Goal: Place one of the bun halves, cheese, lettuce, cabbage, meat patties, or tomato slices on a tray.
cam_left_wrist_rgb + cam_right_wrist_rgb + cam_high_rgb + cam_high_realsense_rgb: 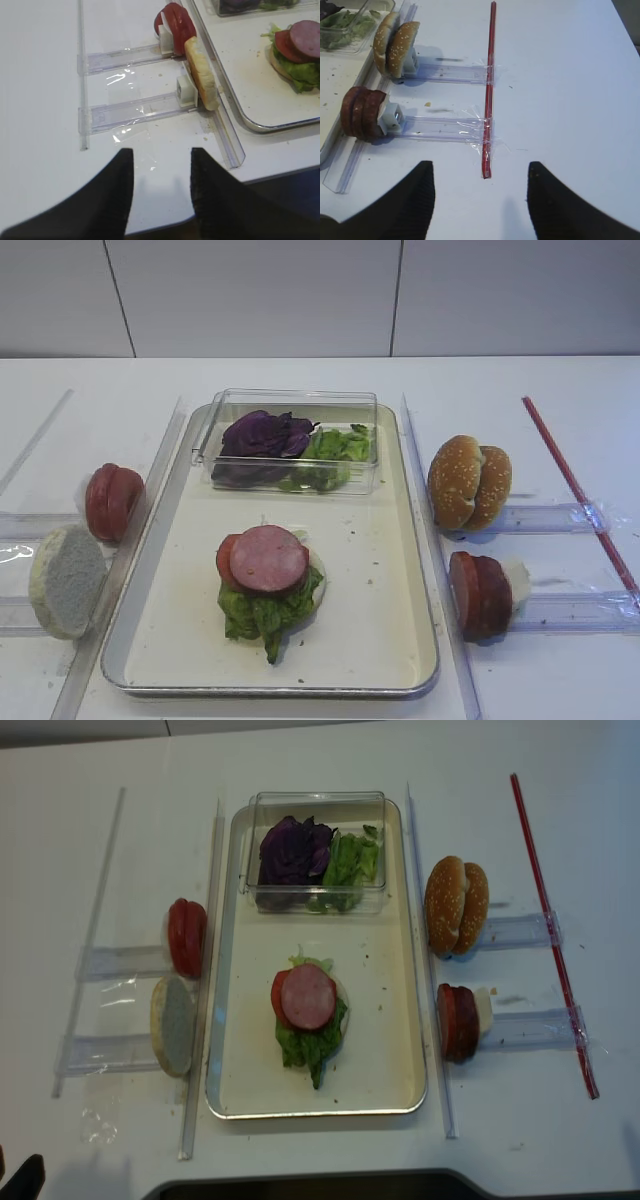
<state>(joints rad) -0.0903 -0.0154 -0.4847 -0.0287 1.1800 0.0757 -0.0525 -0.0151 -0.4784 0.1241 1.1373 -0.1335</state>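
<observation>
Your right gripper [479, 200] sits with its jaws wide apart, nothing held; the meat patties [362, 112] stand ahead and well off to its left, beside the tray [420, 660].

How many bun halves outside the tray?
3. Two sesame bun halves stand on edge together right of the tray; one lone half stands left of it. More may sit hidden under the tray's stack.

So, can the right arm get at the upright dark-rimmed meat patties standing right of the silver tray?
Probably yes: the right gripper is open, and bare table lies between it and the meat patties.
</observation>
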